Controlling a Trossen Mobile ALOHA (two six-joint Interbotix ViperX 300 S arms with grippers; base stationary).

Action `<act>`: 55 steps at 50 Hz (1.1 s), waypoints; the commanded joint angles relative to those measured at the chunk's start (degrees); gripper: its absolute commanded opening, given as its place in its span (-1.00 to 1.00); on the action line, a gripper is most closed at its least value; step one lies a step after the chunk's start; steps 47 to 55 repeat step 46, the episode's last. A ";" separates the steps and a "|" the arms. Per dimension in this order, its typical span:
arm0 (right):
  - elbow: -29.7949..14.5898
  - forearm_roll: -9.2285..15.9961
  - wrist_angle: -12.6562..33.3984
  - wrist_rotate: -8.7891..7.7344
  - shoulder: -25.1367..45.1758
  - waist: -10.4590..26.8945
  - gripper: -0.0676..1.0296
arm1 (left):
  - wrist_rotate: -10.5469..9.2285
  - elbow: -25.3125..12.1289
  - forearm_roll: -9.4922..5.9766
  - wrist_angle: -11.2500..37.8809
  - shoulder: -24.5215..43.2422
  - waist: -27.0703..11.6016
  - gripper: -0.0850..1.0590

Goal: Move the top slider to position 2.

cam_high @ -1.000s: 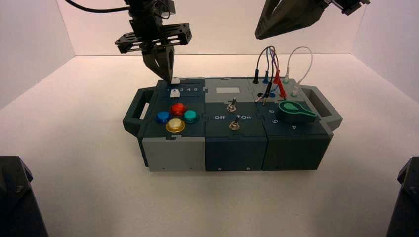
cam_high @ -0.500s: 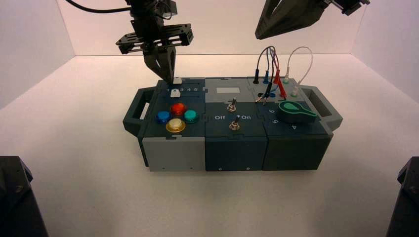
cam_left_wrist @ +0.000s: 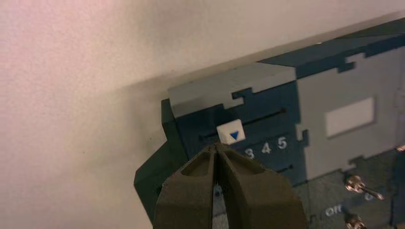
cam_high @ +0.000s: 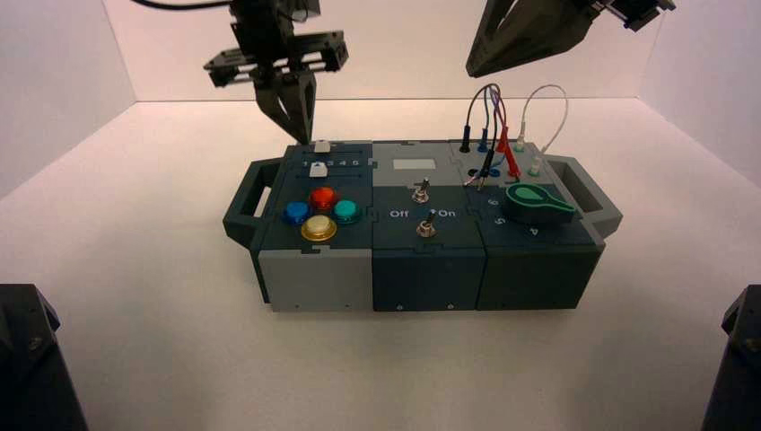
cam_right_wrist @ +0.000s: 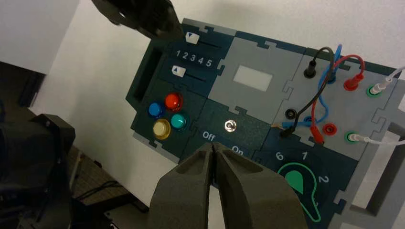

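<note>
**While the top slider looks about right, our retreat needs care**

As we read the near side first, the lower slider (cam_high: pixel 319 170) sits closest; a low, inward withdrawal could catch it. Beyond it is position 2 (cam_right_wrist: pixel 185 56), with the top slider (cam_right_wrist: pixel 192 38) roughly opposite at the far left. Our left gripper (cam_high: pixel 304 143), fingers together, is just left of that cap; drifting right could push it towards 3. Our right gripper (cam_right_wrist: pixel 212 144) idles above the box, fingers together.

Buttons (cam_high: pixel 320 214) before sliders (cam_high: pixel 319 158); switches (cam_high: pixel 424 208) between buttons and knob (cam_high: pixel 537 205) (wires (cam_high: pixel 492 126) behind knob).
</note>
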 commanded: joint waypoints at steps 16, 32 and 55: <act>-3.08 -2.29 4.13 -0.26 -3.25 -0.18 -0.91 | 1.14 -1.05 0.09 4.13 -8.00 0.44 -0.91; -0.97 -2.37 4.75 -0.26 -6.86 -0.26 -0.91 | 1.58 0.53 0.09 5.36 -10.81 0.62 -0.91; -1.49 -2.37 4.92 -0.26 -7.47 -0.18 -0.91 | 1.58 0.70 0.09 5.27 -11.69 0.62 -0.91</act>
